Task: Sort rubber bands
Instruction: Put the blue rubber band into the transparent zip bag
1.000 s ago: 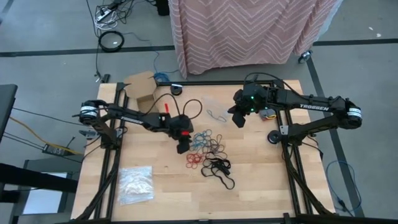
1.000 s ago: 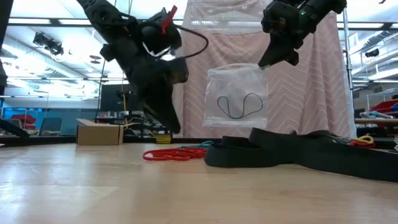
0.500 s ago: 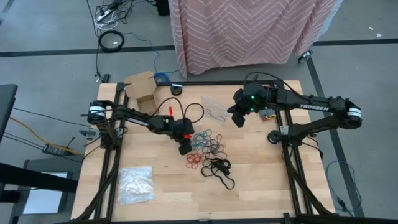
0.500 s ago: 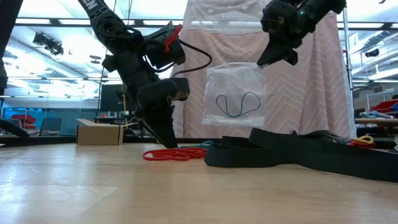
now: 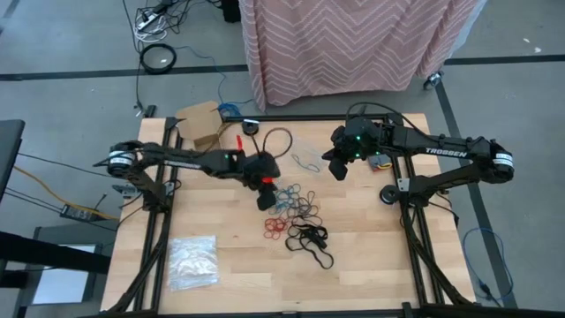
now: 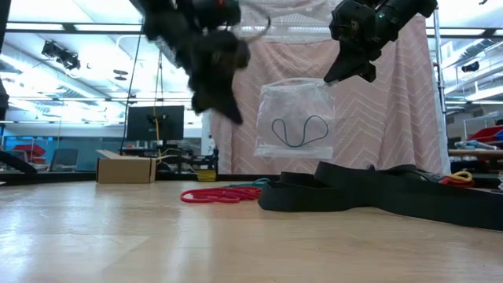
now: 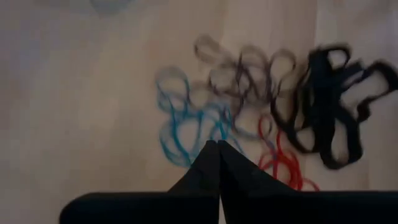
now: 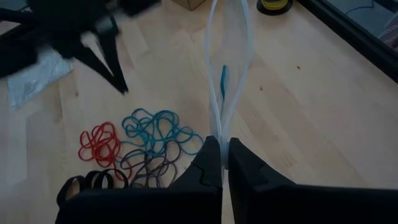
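Note:
The rubber bands lie in a pile mid-table: blue-teal (image 5: 287, 196), red (image 5: 274, 227), tan-brown (image 5: 306, 208) and black (image 5: 311, 240). My left gripper (image 5: 266, 201) hangs above the pile's left edge, clear of the table (image 6: 232, 116), shut; I see no band between its fingertips (image 7: 217, 144). My right gripper (image 5: 335, 168) is farther back and higher, shut on a clear plastic bag (image 6: 297, 118). One blue-teal band (image 8: 222, 81) lies inside the bag. My right gripper pinches the bag's top edge (image 8: 219, 134) between its two fingers, coming at it slanting down from the table's right. The bag hangs below the fingers, clear of the table, with the band (image 6: 299, 132) low inside it.
A cardboard box (image 5: 201, 124) and a black roll (image 5: 251, 126) stand at the far left. A filled clear bag (image 5: 192, 261) lies near the front left corner. A black cable loop (image 5: 275, 141) arcs behind my left gripper. Pink cloth (image 5: 353, 44) hangs beyond the far edge.
My left gripper went down to the table at the pile's left edge, shut there, then rose well clear of the table. The pile looks unchanged. My right gripper and the hanging bag have kept still.

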`<state>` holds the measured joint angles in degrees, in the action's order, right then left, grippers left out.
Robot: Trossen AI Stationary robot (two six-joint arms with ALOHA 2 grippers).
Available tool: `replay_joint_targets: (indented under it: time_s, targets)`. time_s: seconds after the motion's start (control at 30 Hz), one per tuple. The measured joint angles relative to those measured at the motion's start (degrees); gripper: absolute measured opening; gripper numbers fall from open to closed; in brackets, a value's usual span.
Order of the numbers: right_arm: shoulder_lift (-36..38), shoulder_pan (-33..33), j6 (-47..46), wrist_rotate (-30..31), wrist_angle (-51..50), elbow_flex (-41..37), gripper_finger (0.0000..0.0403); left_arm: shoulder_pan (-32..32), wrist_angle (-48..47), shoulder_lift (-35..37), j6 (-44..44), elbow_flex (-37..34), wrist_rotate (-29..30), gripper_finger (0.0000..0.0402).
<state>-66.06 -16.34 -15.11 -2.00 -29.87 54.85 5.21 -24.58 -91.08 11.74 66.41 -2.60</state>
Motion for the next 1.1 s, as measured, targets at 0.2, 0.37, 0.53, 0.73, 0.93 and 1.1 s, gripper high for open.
replay_joint_targets:
  time_s: [0.2, 0.37, 0.53, 0.73, 0.93, 1.1]
  targets:
    - [0.0, 0.0, 0.2, 0.2, 0.1, 0.0, 0.0000, 0.2, -3.9, -0.3, -5.8, 3.9, 1.5, 0.0002]
    - [0.0, 0.0, 0.2, 0.8, 0.1, 0.0, 0.0000, 0.4, 2.3, -5.1, -3.5, -1.8, -2.0, 0.0041]
    - [0.0, 0.0, 0.2, 1.0, 0.1, 0.0, 0.0000, 0.8, 4.5, -9.6, 2.0, -2.9, -4.5, 0.0111]
    - [0.0, -0.4, 0.1, 1.1, 0.1, 0.0, 0.0000, 0.8, 8.1, -14.8, 6.9, -2.9, -4.5, 0.0185]
    - [0.0, -0.9, 0.0, 1.1, 0.1, 0.0, 0.0000, 0.8, 5.2, -17.0, 11.6, -1.7, -1.8, 0.0187]
    - [0.0, -0.9, 0.2, 1.1, 0.0, 0.0, 0.0000, 0.8, 1.1, -14.8, 9.7, 0.1, 0.5, 0.0064]
